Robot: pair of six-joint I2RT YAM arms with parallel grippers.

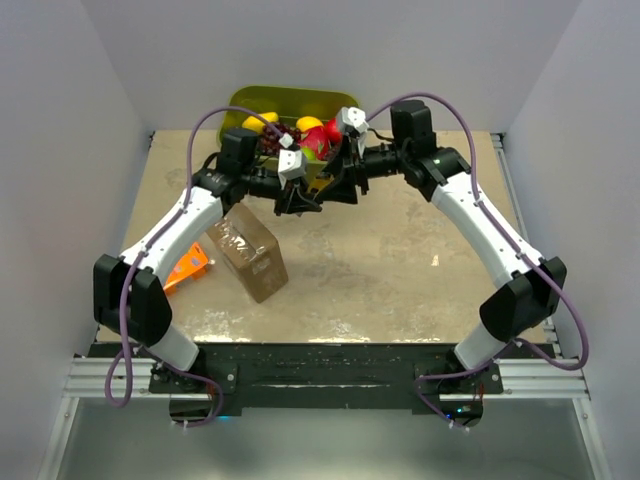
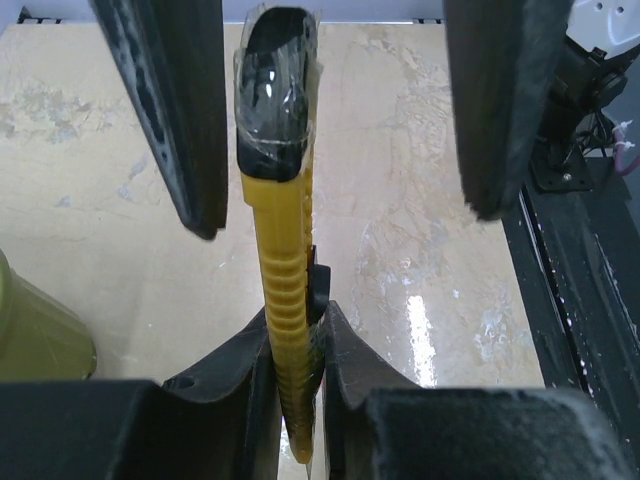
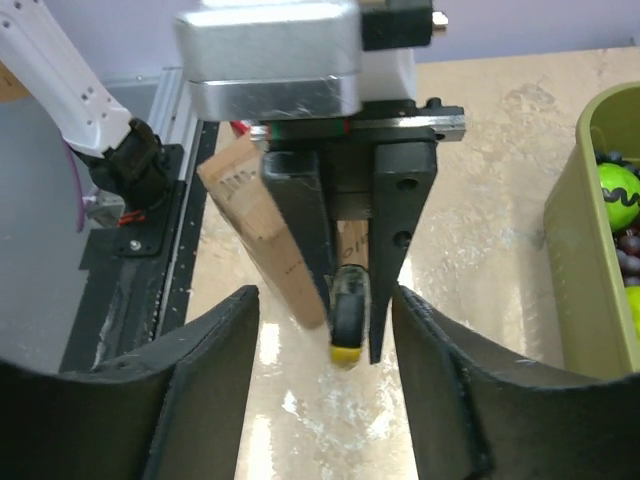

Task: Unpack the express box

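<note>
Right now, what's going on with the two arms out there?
The left end effector is clamped on a yellow utility knife, held in the air over the far part of the table. The right end effector is open, its fingers on either side of the knife's taped black tip without touching it. The express box sits on the table by the left arm, its tape seemingly uncut.

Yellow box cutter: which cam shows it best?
Left wrist: the yellow box cutter runs nearly full length, clamped in the left pincer, taped black end away. Right wrist shows only that end, head-on. Top external: only a small yellow bit shows between the grippers.
</note>
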